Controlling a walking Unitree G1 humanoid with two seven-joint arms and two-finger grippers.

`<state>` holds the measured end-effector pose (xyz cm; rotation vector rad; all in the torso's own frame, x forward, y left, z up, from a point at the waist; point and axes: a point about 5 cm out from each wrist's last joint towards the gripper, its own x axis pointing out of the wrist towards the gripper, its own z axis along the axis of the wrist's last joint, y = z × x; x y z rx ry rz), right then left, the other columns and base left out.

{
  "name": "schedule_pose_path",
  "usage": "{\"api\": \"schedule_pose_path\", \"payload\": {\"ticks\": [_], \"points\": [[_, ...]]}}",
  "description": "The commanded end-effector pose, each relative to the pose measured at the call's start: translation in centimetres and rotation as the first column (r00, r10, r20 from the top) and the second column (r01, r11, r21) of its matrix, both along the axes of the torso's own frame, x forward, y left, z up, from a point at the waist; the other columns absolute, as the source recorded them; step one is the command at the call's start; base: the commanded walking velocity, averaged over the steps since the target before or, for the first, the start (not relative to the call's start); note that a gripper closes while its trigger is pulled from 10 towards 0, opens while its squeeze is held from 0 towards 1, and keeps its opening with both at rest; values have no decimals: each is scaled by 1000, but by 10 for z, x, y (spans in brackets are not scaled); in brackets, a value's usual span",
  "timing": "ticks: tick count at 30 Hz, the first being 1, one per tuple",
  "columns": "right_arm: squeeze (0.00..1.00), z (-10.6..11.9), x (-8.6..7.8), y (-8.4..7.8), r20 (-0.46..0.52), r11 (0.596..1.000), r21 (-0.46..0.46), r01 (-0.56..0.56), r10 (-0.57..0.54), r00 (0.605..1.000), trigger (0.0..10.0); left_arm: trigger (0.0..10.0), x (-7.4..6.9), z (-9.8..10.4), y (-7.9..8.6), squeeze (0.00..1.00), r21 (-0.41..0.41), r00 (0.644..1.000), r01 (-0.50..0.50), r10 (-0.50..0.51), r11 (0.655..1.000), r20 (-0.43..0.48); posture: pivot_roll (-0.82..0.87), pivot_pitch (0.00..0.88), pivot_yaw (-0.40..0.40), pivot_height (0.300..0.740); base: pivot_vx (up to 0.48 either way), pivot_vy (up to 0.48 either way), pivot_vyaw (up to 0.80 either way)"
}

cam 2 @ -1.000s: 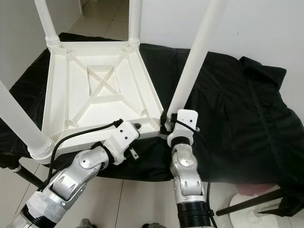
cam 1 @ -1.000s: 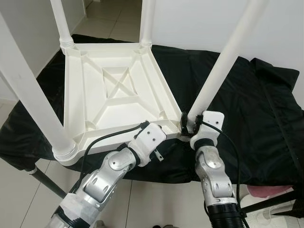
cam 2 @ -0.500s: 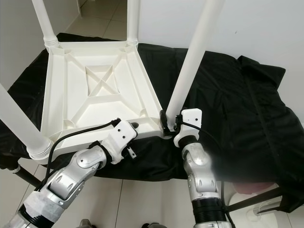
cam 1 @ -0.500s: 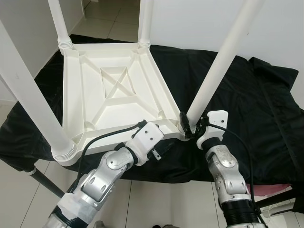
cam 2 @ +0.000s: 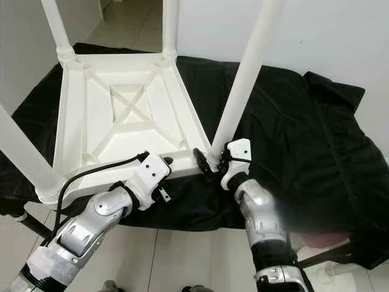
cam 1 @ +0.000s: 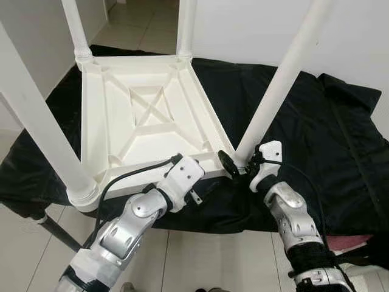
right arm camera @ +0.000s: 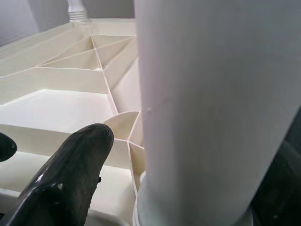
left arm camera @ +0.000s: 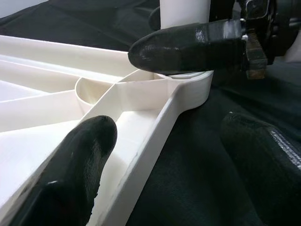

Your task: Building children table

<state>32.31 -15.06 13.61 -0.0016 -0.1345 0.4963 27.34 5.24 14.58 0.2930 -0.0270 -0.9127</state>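
A white plastic table [cam 1: 146,115] is lying upside down on a black cloth [cam 1: 316,134], its ribbed underside facing up and its legs pointing upward. The left gripper [cam 1: 193,196] is sitting at the table's near edge with its fingers spread, one fingertip [left arm camera: 75,165] resting on the ribbed underside and the other over the cloth beside the rim. At the table's near right corner, the right gripper [cam 1: 234,165] is spreading its fingers around the base of the leg [cam 1: 279,79] standing in that corner socket.
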Motion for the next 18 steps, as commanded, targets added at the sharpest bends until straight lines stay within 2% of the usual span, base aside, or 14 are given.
{"api": "schedule_pose_path", "payload": {"ticks": [1,4,5,6,10,11,13,14,18], "points": [[0,-3,0,-4,-6,1000,-14,-5,5,1000,10000,10000,-6,2,-6,0,10,994,107,-107,994,-18,33,85,-64,740,0,0,0],[0,2,8,-2,28,993,-100,-62,65,997,10000,10000,-8,1,-10,0,25,990,140,-140,990,-16,24,82,-47,740,0,0,0],[0,2,8,-2,28,993,-100,-62,65,997,10000,10000,-8,1,-10,0,25,990,140,-140,990,-16,24,82,-47,740,0,0,0],[0,4,13,1,31,987,-130,-92,96,995,7373,10000,-9,0,-13,0,35,988,156,-156,987,-12,23,81,-46,740,0,0,0],[0,5,15,2,33,984,-142,-111,117,993,7373,10000,-9,0,-15,0,41,987,161,-161,986,-7,23,81,-46,740,0,0,0],[0,5,15,2,35,981,-154,-118,124,992,2863,10000,-9,0,-15,0,38,987,162,-162,986,-8,23,80,-47,740,0,0,0],[0,6,16,1,37,979,-159,-125,133,990,2863,10000,-9,1,-16,0,36,987,162,-162,986,-9,23,80,-47,740,0,0,0],[0,5,17,0,35,979,-159,-128,135,990,0,10000,-9,1,-16,0,34,987,161,-160,986,-10,24,81,-51,740,0,0,0],[0,1,15,-5,23,980,-154,-126,131,991,0,10000,-9,1,-16,0,29,988,155,-155,987,-11,25,80,-54,740,0,0,0]]}}
